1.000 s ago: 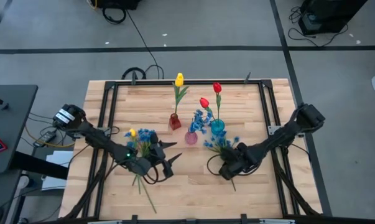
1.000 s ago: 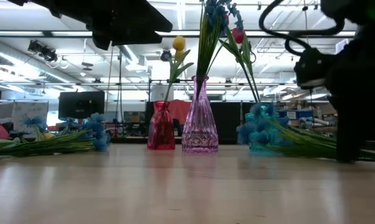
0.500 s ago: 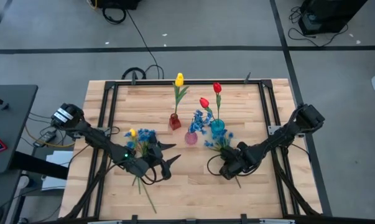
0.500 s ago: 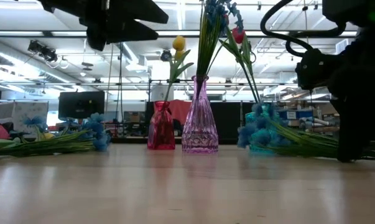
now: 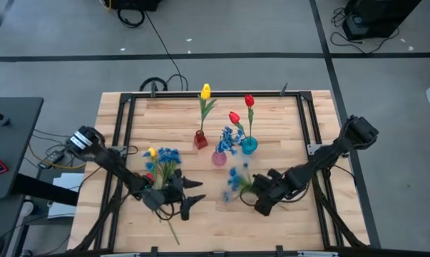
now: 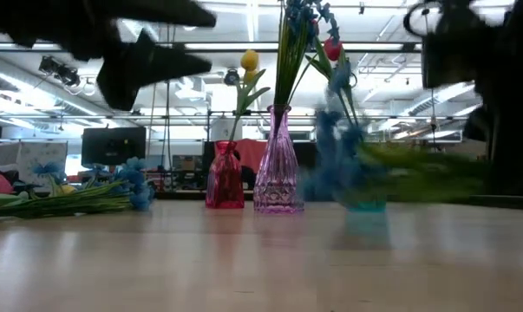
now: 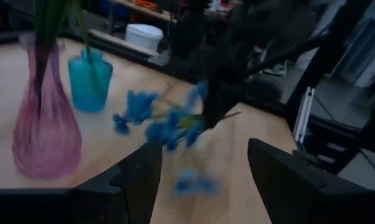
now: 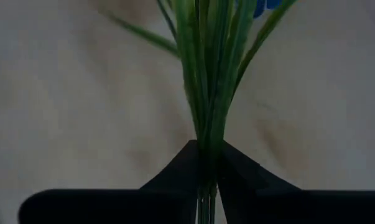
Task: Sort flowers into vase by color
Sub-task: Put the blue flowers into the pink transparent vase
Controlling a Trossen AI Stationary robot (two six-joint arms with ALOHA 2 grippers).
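I have the right gripper (image 5: pixel 256 202) at about five o'clock on the table (image 5: pixel 286 114), and its jaws are clamped on the green stems of a blue bunch (image 5: pixel 236 178); the right wrist view shows the stems (image 8: pixel 206 81) pinched right where the two fingers meet. The blossoms hang off toward the middle of the table, and the low view shows the bunch lifted clear of the wood, lying nearly level.

So I judge I am mid-carry: one blue bunch picked up, not yet placed. Other blue blossoms already stand in the pink vase (image 5: pixel 219 158), so that is where I would take this one. The next move calls for bringing the bunch to the left gripper, which meets it mid-table to take hold of it, before any placing in the vase.

What crowds me: the teal vase (image 5: pixel 249 145) with two red tulips (image 5: pixel 249 101) stands just beside the pink one, toward one o'clock of it, and the red vase (image 5: pixel 200 139) with a yellow tulip (image 5: pixel 205 91) sits at its eleven o'clock. The tall stems lean, so a swinging bunch could knock them.

The left gripper (image 5: pixel 190 194) hovers at about seven o'clock, jaws spread wide with nothing between them, near my approach path. More flowers (image 5: pixel 161 160), a yellow tulip and blue bunches, lie on the table at nine o'clock, yet to be sorted.
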